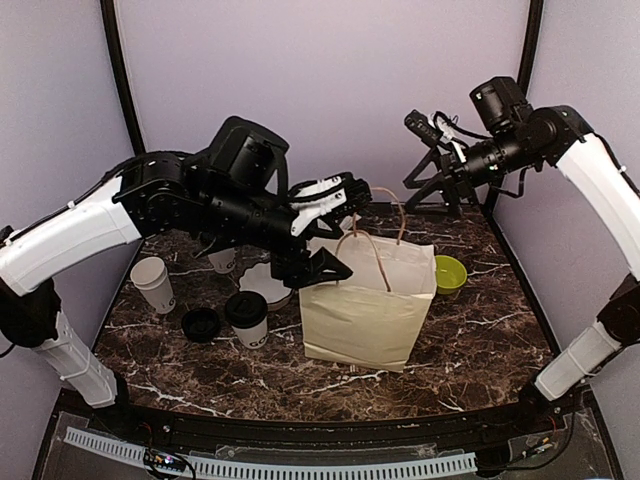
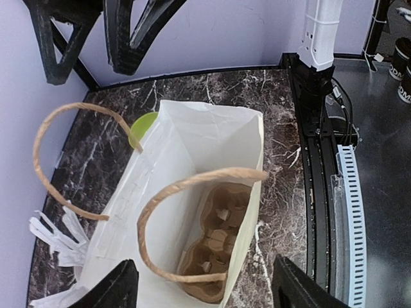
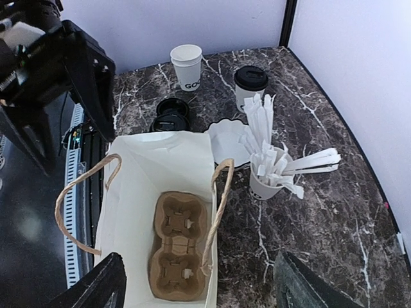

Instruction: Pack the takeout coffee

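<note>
We begin with the dark marble tabletop (image 1: pixel 470 350), where the white paper bag (image 1: pixel 365 315) stands open with its handles up. Inside it lies the cardboard carrier (image 3: pixel 176 247). Every well is empty, so we judge the packing barely begun: the bag is ready, but no coffee is in it.

The left end effector (image 2: pixel 202 269) hangs over the bag's mouth, fingers spread wide with nothing between them. The right end effector (image 3: pixel 199 282) is likewise spread and empty above the bag.

Three cups stand on the tabletop left of the bag. One lidded cup (image 1: pixel 246 320) is near it and the open cup (image 1: pixel 153 283), which has no lid, is farther off. A loose black lid (image 1: pixel 201 323) lies between them. We judge that capping the open cup and loading the carrier are left.
</note>
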Action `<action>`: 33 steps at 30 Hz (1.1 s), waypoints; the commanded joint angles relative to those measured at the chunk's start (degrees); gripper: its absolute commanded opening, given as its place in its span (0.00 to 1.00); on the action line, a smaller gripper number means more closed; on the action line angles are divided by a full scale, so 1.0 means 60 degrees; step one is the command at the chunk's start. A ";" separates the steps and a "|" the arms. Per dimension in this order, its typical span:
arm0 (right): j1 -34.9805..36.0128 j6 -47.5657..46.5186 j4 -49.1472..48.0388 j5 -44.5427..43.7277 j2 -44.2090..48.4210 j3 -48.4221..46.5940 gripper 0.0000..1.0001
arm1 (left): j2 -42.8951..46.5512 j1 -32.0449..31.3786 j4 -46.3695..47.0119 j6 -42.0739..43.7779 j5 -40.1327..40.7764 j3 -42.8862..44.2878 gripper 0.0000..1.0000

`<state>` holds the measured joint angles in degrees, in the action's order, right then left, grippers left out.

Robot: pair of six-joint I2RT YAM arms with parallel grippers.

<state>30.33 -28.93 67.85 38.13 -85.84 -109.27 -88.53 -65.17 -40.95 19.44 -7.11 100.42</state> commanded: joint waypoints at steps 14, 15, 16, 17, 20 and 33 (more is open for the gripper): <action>0.0409 0.0596 -0.0305 -0.0227 -0.0782 -0.1160 0.00 | -0.0840 0.0175 0.0297 -0.0674 -0.0332 0.1979 0.00; 0.0409 0.0615 -0.0277 -0.0305 -0.0775 -0.1430 0.00 | -0.0828 0.0179 0.0258 -0.0786 -0.0445 0.2254 0.00; 0.0409 0.0624 -0.0266 -0.0376 -0.0769 -0.1698 0.00 | -0.0837 0.0181 0.0173 -0.0841 -0.0643 0.2390 0.00; 0.0408 0.0651 -0.0277 -0.0455 -0.0759 -0.1889 0.00 | -0.0858 0.0182 0.0137 -0.0912 -0.0732 0.2627 0.00; 0.0409 0.0677 -0.0431 -0.0740 -0.0707 -0.2094 0.00 | -0.0906 0.0168 0.0157 -0.0982 -0.0955 0.2868 0.00; 0.0384 0.0485 -0.0753 -0.1265 -0.0781 -0.1139 0.05 | -0.1210 0.0181 0.0126 -0.1025 -0.0477 0.2664 0.28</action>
<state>32.53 -25.69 66.11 32.36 -91.05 -120.36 -96.47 -64.18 -39.59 14.15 -11.51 117.64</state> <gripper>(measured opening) 0.006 0.040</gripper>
